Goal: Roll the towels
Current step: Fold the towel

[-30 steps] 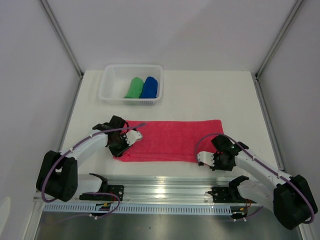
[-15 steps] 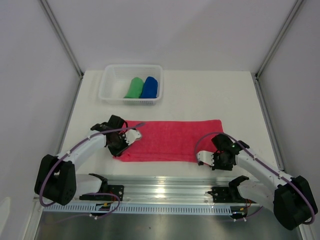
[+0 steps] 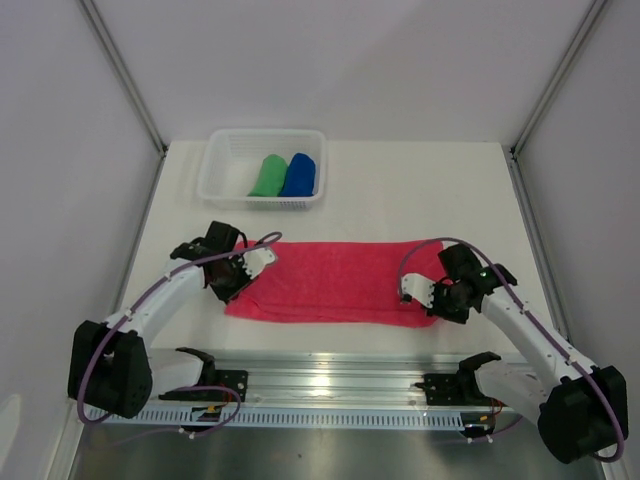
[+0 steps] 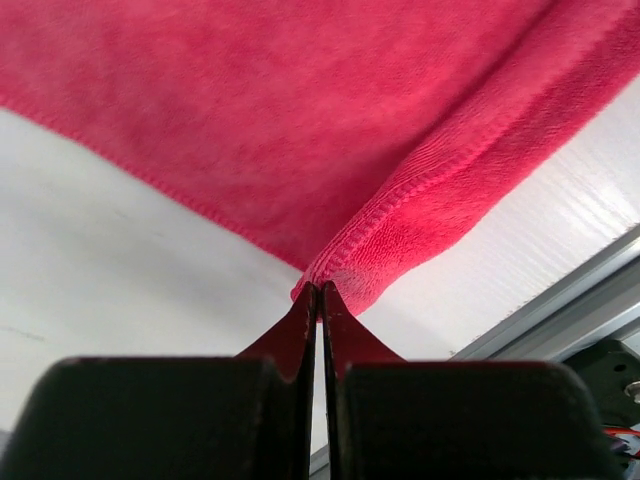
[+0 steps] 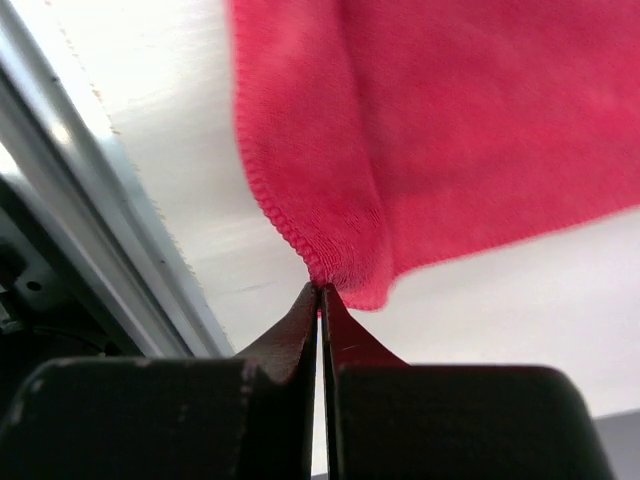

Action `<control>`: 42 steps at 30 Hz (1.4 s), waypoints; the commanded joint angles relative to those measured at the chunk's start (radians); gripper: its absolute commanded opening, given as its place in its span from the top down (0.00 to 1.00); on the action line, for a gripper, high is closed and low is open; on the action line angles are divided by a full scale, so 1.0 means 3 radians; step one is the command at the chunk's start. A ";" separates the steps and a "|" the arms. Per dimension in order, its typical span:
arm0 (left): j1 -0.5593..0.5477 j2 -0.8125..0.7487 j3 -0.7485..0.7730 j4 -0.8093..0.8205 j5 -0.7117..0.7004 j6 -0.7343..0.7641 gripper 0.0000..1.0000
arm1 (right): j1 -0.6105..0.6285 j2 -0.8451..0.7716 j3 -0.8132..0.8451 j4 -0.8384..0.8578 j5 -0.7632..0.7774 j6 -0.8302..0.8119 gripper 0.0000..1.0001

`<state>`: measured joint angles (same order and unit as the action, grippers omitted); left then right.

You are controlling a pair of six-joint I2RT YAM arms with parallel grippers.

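Observation:
A large pink-red towel (image 3: 330,282) lies spread flat across the middle of the table. My left gripper (image 3: 262,258) is shut on the towel's left near corner (image 4: 345,262), with the cloth bunched at the fingertips. My right gripper (image 3: 412,290) is shut on the right near corner (image 5: 335,255), which is raised slightly off the table. A rolled green towel (image 3: 268,176) and a rolled blue towel (image 3: 300,174) lie side by side in the white basket (image 3: 212,180) at the back left.
An aluminium rail (image 3: 330,385) runs along the near table edge just below the towel. Slanted frame posts (image 3: 125,75) stand at both back corners, and white walls close in the sides.
My right gripper closed on the towel's right near corner and moved up and away from the rail. The left gripper drew its corner slightly back and to the left.

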<state>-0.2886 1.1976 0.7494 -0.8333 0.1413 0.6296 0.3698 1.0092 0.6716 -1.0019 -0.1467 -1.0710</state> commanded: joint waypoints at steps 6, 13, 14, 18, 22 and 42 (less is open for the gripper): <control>0.0169 0.0052 0.0314 0.0144 -0.0134 0.0095 0.99 | -0.0481 0.0067 0.0252 0.0241 -0.0171 -0.0014 1.00; 0.0231 0.0231 0.0416 0.0313 -0.0195 0.0049 0.99 | -0.0670 0.0236 0.0400 0.0685 -0.0217 0.0261 1.00; 0.0251 0.0247 0.0427 0.0328 -0.0205 0.0049 0.99 | -0.0680 0.0281 0.0420 0.0727 -0.0222 0.0287 1.00; 0.0287 0.0298 0.0463 0.0364 -0.0261 0.0049 0.99 | -0.0737 0.0430 0.0522 0.0951 -0.0186 0.0435 1.00; 0.0348 0.0349 0.0498 0.0415 -0.0297 0.0049 0.99 | -0.0757 0.0609 0.0604 0.1141 -0.0120 0.0476 1.00; 0.0440 0.0763 0.0912 0.0599 -0.0415 0.0110 0.99 | -0.0946 0.1212 0.0962 0.1565 0.0121 0.0686 1.00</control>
<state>-0.1711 1.4166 0.9699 -0.6800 0.0326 0.6388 0.0917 1.3560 0.9062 -0.5819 -0.1368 -0.8822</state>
